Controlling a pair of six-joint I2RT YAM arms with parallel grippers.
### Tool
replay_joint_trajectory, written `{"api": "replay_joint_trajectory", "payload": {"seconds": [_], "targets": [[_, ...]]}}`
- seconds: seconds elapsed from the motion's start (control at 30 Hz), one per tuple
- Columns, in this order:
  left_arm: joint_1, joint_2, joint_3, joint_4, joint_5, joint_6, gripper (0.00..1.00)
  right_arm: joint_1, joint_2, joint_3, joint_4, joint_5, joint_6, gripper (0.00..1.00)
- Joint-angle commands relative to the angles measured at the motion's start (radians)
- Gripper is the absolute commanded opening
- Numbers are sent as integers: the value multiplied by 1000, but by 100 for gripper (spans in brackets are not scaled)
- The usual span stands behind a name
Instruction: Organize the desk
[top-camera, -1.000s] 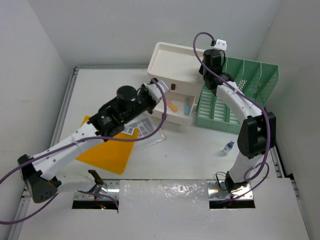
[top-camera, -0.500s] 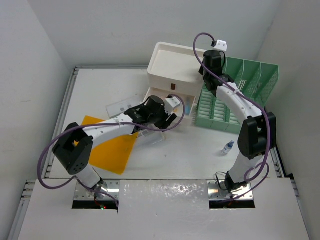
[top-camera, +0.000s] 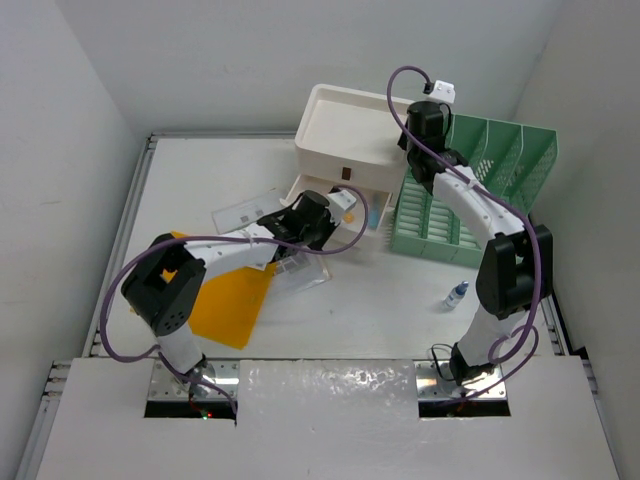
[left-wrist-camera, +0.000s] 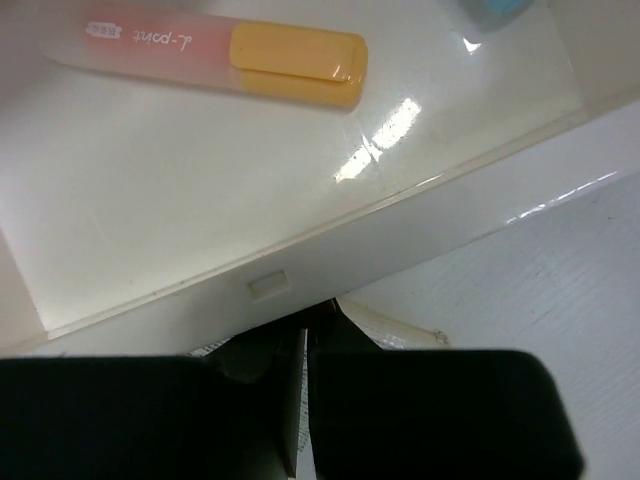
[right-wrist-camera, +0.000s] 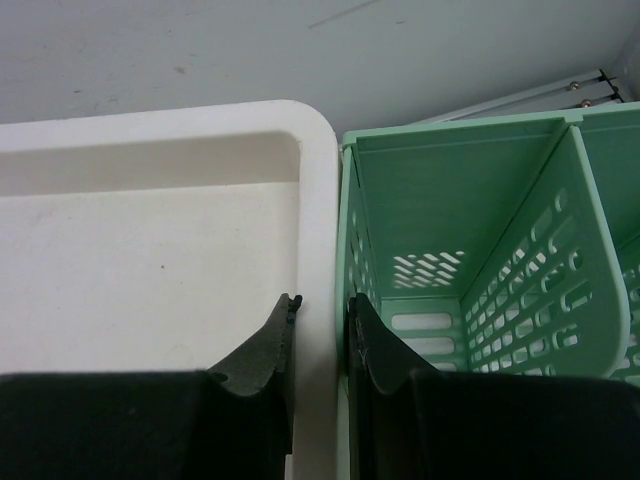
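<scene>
The desk (top-camera: 400, 310) is a white tabletop with metal rails. A white drawer box (top-camera: 345, 125) stands at the back with its lowest drawer (left-wrist-camera: 400, 235) pulled out. An orange-capped pink highlighter (left-wrist-camera: 215, 55) and a blue item (left-wrist-camera: 495, 8) lie in that drawer. My left gripper (top-camera: 335, 213) is shut, low against the drawer's front wall, and its tips (left-wrist-camera: 305, 335) sit just below that wall. My right gripper (top-camera: 418, 140) is shut on the box's right rim (right-wrist-camera: 320, 200); one finger is on the box top and the other is inside the green rack (right-wrist-camera: 450, 200).
The green slotted file rack (top-camera: 480, 190) stands right of the box and touches it. An orange folder (top-camera: 225, 305), a printed sheet (top-camera: 245, 212) and a clear sleeve (top-camera: 300, 272) lie left of centre. A small blue-capped bottle (top-camera: 456, 294) lies at the right.
My left arm dropped from a raised pose and brought its gripper down to the drawer's front. Less of the drawer now shows. The right arm has not moved.
</scene>
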Motion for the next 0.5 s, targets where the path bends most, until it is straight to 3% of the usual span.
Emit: {"api": "replay_joint_trajectory", "payload": {"seconds": [0.0,0.2,0.47], "targets": [[10,-17,82,184,-15,11,0,14,2,-43,-112,-52,24,0],[1,-34,114,185,106,3,0,14,8,-37,-112,-52,21,0],[-64,-9,174,140,102,27,0,12,23,-31,-107,-58,30,0]]}}
